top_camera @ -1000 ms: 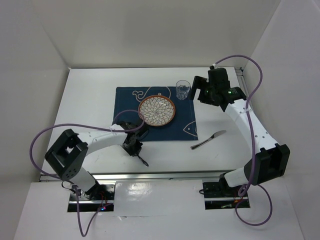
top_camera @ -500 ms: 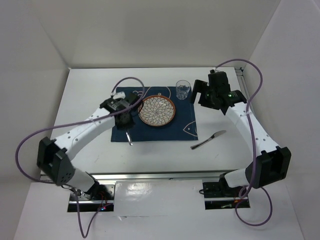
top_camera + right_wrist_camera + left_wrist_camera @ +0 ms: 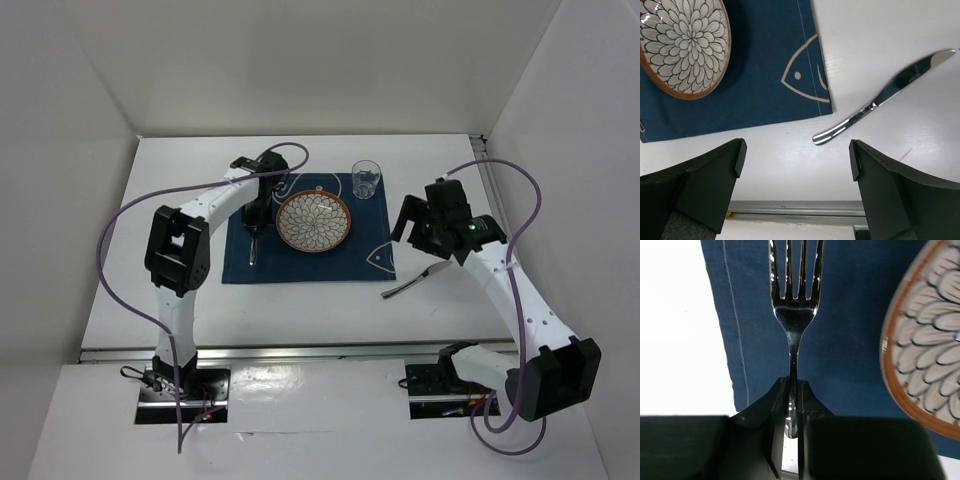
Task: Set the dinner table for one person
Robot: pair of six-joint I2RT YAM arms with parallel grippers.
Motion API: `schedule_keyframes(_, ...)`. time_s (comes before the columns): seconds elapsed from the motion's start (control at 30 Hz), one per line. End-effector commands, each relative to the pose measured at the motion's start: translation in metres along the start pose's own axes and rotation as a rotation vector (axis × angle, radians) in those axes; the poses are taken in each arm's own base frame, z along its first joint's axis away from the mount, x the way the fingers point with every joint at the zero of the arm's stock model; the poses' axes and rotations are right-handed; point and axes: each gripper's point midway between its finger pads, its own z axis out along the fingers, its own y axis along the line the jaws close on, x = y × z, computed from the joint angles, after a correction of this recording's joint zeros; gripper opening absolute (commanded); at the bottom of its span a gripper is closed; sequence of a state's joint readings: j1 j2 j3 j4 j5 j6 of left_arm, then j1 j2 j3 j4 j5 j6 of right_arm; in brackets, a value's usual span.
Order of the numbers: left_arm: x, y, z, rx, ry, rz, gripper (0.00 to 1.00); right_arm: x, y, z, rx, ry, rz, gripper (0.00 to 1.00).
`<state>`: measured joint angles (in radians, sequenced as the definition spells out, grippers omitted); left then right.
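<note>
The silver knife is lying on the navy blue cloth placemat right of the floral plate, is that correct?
No: the right wrist view shows the silver knife on the white tabletop, beside the navy blue cloth placemat, right of the floral plate.

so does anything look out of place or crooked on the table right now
The knife lies askew on the bare table, slanted, off the near right corner of the placemat rather than straight beside the plate. The fork is in the left gripper, left of the plate. Nothing looks spilled or damaged.
</note>
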<state>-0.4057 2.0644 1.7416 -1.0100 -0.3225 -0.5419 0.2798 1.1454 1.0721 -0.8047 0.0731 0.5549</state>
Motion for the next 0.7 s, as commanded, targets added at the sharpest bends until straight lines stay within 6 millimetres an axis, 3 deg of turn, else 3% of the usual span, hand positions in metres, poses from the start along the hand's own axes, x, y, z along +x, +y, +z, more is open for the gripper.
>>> schedule_keyframes(0.0, -0.002, -0.006, -0.001, 0.097, 0.021, 0.037, 0.00, 0.007, -0.013, -0.011, 0.046, -0.012, 0.030, 0.96)
schedule_keyframes(0.27, 0.003, -0.020, 0.019, 0.148, 0.064, 0.001, 0.00, 0.047, -0.036, 0.007, 0.118, 0.084, 0.089, 0.96)
schedule_keyframes(0.3, 0.003, -0.022, 0.023, 0.149, 0.063, 0.001, 0.00, 0.049, -0.037, 0.006, 0.120, 0.085, 0.101, 0.89)
schedule_keyframes(0.37, 0.001, -0.024, 0.028, 0.143, 0.075, -0.006, 0.00, 0.047, -0.037, 0.004, 0.132, 0.076, 0.137, 0.83)
schedule_keyframes(0.43, 0.000, -0.026, 0.031, 0.141, 0.079, -0.005, 0.00, 0.044, -0.039, 0.005, 0.147, 0.063, 0.188, 0.83)
schedule_keyframes(0.53, 0.002, -0.022, 0.035, 0.106, 0.084, -0.025, 0.00, 0.055, -0.044, 0.010, 0.178, 0.095, 0.230, 0.83)
schedule_keyframes(0.67, -0.001, -0.021, 0.038, 0.087, 0.077, -0.057, 0.00, 0.073, -0.041, 0.023, 0.177, 0.164, 0.339, 0.76)
